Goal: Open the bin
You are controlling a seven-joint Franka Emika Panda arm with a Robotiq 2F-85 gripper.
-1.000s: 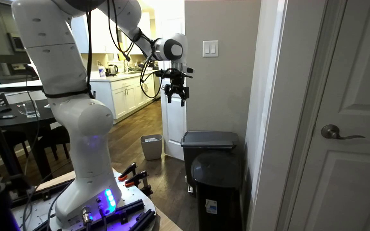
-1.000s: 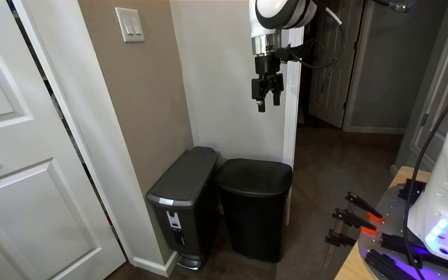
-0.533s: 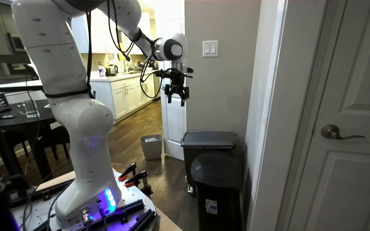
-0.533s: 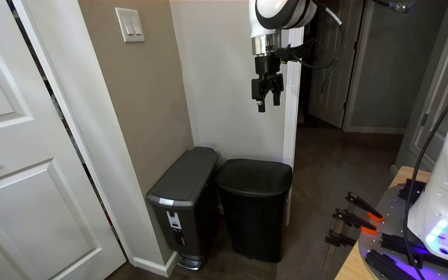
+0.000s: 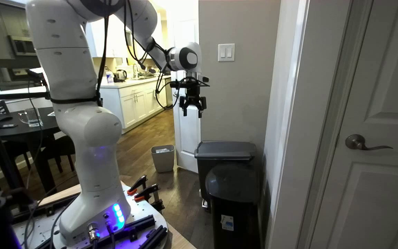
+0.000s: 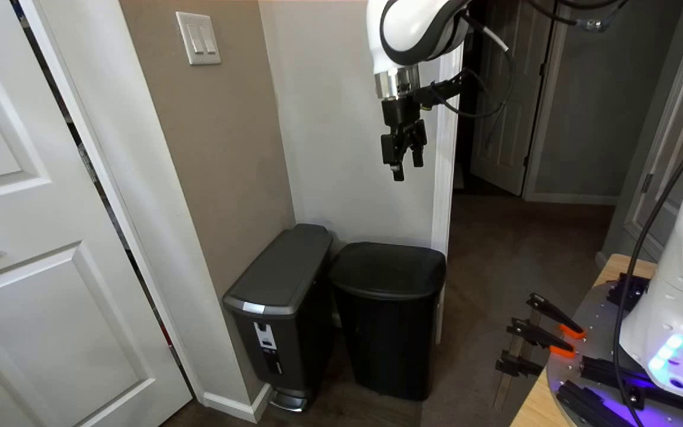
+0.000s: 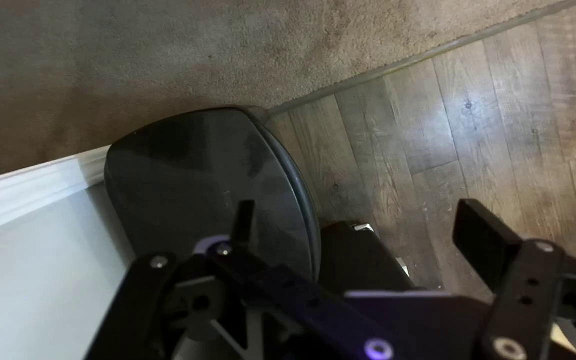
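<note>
The bin (image 5: 225, 152) is tall, black and rectangular, with a flat dark grey lid that is shut. It stands against the wall in both exterior views (image 6: 285, 270), with a silver pedal (image 6: 288, 401) at its foot. In the wrist view part of its black side (image 7: 358, 260) shows; its lid is mostly hidden behind the gripper. My gripper (image 5: 192, 114) hangs pointing down, well above the bins, also in the other exterior picture (image 6: 408, 170). Its fingers stand wide apart with nothing between them in the wrist view (image 7: 356, 207). It touches nothing.
A second black bin with a rounded lid (image 6: 387, 270) stands right beside the bin; its lid (image 7: 208, 180) lies under the gripper in the wrist view. Walls (image 6: 353, 130) close in behind both. A small light grey container (image 5: 163, 159) stands farther back, and clamps (image 5: 147, 190) stand nearer the robot.
My gripper has moved a little lower, slightly to the right in an exterior view and slightly to the left in the opposite one. The bins have not moved.
</note>
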